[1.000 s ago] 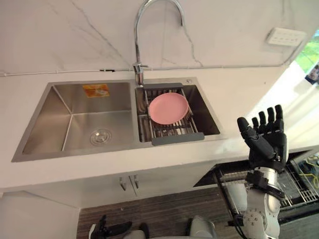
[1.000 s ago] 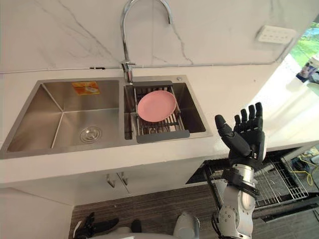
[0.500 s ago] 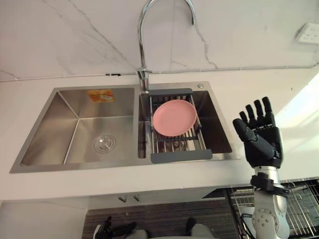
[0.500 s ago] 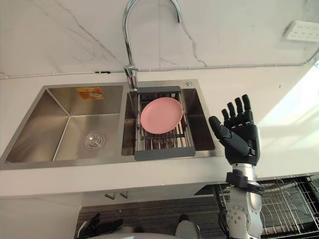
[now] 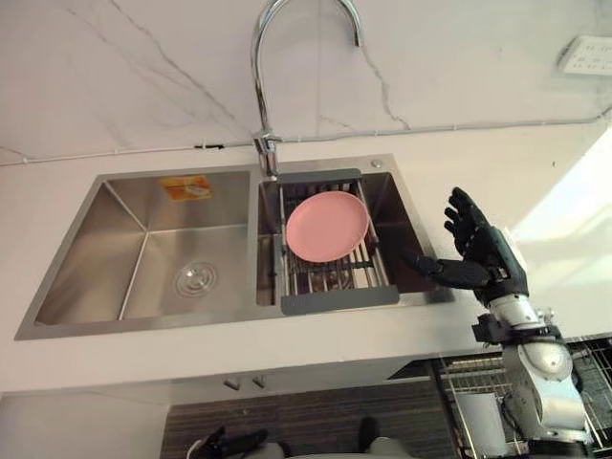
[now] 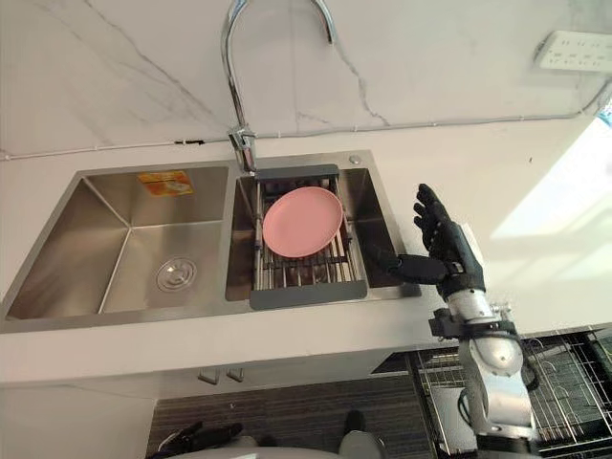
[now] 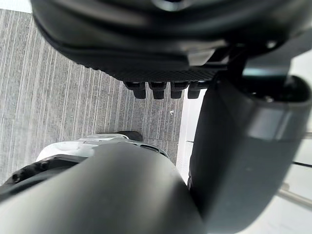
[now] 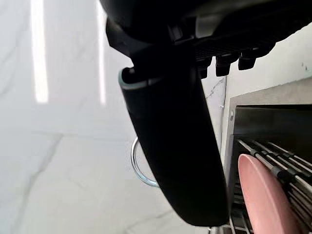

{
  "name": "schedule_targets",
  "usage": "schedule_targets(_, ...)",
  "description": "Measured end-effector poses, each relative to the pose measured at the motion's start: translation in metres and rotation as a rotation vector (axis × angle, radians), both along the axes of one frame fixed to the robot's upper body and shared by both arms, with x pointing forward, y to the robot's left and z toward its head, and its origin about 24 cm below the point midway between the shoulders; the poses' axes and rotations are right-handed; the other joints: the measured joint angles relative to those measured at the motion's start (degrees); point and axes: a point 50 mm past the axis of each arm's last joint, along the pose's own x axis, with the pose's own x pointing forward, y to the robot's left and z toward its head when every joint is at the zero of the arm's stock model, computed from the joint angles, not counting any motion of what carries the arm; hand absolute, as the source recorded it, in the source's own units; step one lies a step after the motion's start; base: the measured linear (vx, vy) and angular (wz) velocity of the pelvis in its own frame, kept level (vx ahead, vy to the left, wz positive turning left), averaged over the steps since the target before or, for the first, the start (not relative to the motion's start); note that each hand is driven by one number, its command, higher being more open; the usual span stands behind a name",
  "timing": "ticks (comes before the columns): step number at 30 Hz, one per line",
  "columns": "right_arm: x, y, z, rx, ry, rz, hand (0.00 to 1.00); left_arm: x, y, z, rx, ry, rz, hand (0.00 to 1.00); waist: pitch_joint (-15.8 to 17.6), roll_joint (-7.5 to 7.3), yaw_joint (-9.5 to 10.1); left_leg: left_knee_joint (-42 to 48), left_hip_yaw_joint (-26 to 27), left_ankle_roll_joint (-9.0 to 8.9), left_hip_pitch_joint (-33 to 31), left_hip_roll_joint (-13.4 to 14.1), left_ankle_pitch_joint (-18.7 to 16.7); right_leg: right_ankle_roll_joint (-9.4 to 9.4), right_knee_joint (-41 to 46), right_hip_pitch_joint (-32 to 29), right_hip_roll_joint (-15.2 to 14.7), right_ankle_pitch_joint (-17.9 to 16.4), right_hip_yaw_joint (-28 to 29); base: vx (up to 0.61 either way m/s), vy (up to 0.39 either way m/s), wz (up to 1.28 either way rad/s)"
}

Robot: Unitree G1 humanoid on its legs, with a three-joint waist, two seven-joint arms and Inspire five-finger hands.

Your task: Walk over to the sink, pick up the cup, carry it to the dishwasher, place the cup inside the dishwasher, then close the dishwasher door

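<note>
With its fingers [image 5: 462, 207] straight and spread apart and its thumb [image 5: 432, 267] jutting toward the basin, the right hand [image 5: 490, 256] held nothing and hovered over the counter [image 5: 535, 182], just beside the right rim of the sink [image 5: 143, 321]. What lay in the right basin was a pink plate [image 5: 327, 226] resting on a wire rack [image 5: 339, 298], not a cup, so the likeliest slip was a grasp aimed at the wrong thing. If the hand swept in flat, the thumb could catch the rack's grey end bar or nudge the plate off the wires. The faucet [image 5: 256, 86] arched close behind, a snag for a high reach. The left hand [image 5: 229, 443] hung low near the floor, fingers relaxed and empty. The dishwasher basket [image 6: 564, 368] stood pulled out below the counter, where a sideways step might bump it.
</note>
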Motion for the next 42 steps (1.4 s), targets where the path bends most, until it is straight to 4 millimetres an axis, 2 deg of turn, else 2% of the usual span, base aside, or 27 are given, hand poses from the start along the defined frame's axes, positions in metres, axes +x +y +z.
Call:
schedule_targets(6,0.022,0.010,0.018,-0.254,-0.002,0.094,1.00,-0.001,0.006,0.001,0.003,0.013,-0.011,1.00,-0.8,-1.86,0.11,-0.4,0.0,-0.17,0.1,0.0,0.4,-0.06,-1.0,0.4,0.1,0.7,0.0,-0.01,-0.005,0.00)
schedule_targets(12,0.032,0.021,0.019,-0.399,0.039,0.189,1.00,-0.002,0.013,0.002,0.016,0.028,-0.014,1.00,-1.3,-3.69,0.21,-1.0,-0.1,-0.15,0.2,-0.1,1.0,-0.30,-1.5,0.5,0.1,1.3,-0.1,-0.04,-0.012,0.01)
schedule_targets(22,0.044,0.032,0.009,-0.623,0.111,0.265,1.00,0.003,0.016,0.005,0.026,0.023,-0.034,1.00,-1.1,-4.97,1.50,-2.0,-1.0,0.14,0.1,-0.3,2.1,-0.48,-1.5,0.6,0.1,1.4,-1.2,-0.05,-0.010,0.05)
schedule_targets(32,0.053,0.036,0.010,-0.733,0.085,0.219,1.00,0.006,0.016,0.006,0.033,0.023,-0.055,1.00,-0.9,-5.25,1.85,-2.0,-1.5,0.26,0.1,-0.9,2.4,-0.25,-1.5,0.9,-0.6,1.6,-1.8,-0.02,0.006,0.03)
schedule_targets(38,0.055,0.036,0.001,-0.767,0.075,0.165,1.00,0.007,0.014,0.006,0.029,0.021,-0.059,1.00,-0.9,-5.27,2.00,-2.4,-1.8,0.43,0.2,-0.9,2.8,-0.23,-1.5,1.1,-0.6,1.6,-2.1,-0.04,-0.003,0.02)
schedule_targets(42,0.056,0.036,-0.005,-0.790,0.082,0.143,1.00,0.009,0.013,0.007,0.026,0.013,-0.069,1.00,-0.9,-5.26,2.82,-2.9,-2.3,0.50,0.5,-1.0,3.1,-0.24,-1.5,1.2,-0.6,1.6,-2.4,-0.03,-0.007,0.03)
